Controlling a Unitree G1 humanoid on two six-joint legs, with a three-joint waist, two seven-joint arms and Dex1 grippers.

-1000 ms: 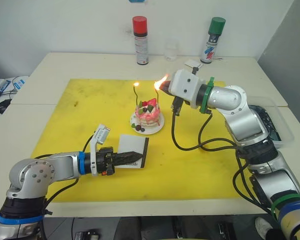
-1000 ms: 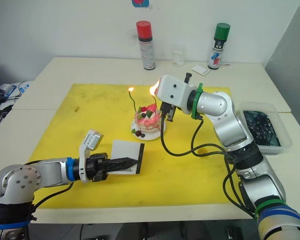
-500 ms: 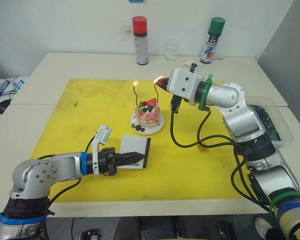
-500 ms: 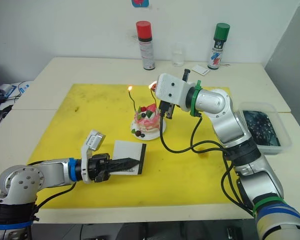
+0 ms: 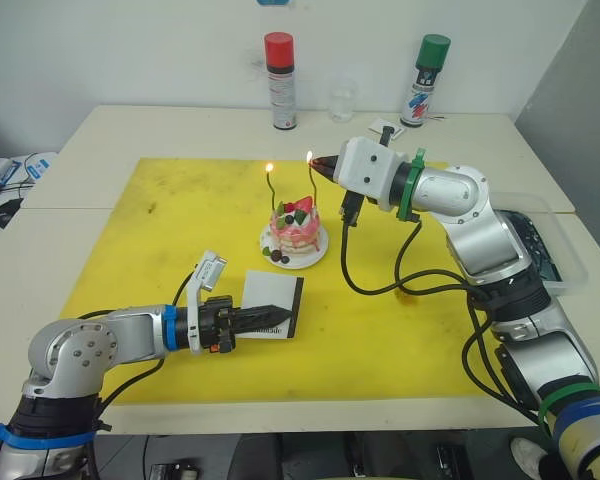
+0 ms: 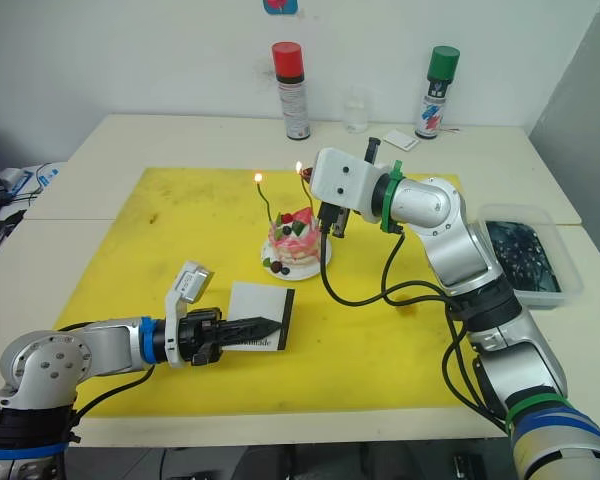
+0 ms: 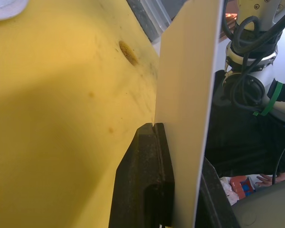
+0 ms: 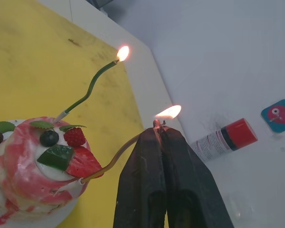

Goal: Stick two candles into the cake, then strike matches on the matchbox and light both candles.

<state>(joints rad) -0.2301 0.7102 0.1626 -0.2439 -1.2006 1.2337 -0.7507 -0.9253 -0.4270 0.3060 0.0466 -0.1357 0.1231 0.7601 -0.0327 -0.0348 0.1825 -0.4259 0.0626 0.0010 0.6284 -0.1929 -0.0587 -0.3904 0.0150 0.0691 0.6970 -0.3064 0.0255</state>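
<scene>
**Observer:** Start at the left of the frame. What do you have?

**Operator:** Lower left, my left gripper (image 5: 248, 319) is clamped on the matchbox (image 5: 272, 306), pinning its near edge low over the yellow mat (image 5: 160, 240). The left wrist view shows the white box pinched between the two black fingers.

**Observer:** And at the centre?

**Operator:** The cake (image 5: 296, 225) sits on its small white plate (image 5: 280, 255), mid-frame on the mat. Both candles stand in it. The left candle (image 5: 271, 190) carries a small flame at its tip. The right candle (image 5: 310, 180) leans toward my right gripper (image 5: 320, 164), and there is a flame where its tip meets the fingertips.

**Observer:** Gripper state on the right?

**Operator:** Clenched, jaws together. I judge a match is held there, but in the right wrist view only a burning stub shows at the tips, so I can't separate match flame from candle flame.

**Observer:** Progress?

**Operator:** Candles planted, first one lit. The second looks lit or nearly so. What's left, I judge, is confirming it burns alone and getting rid of the match safely.
</scene>
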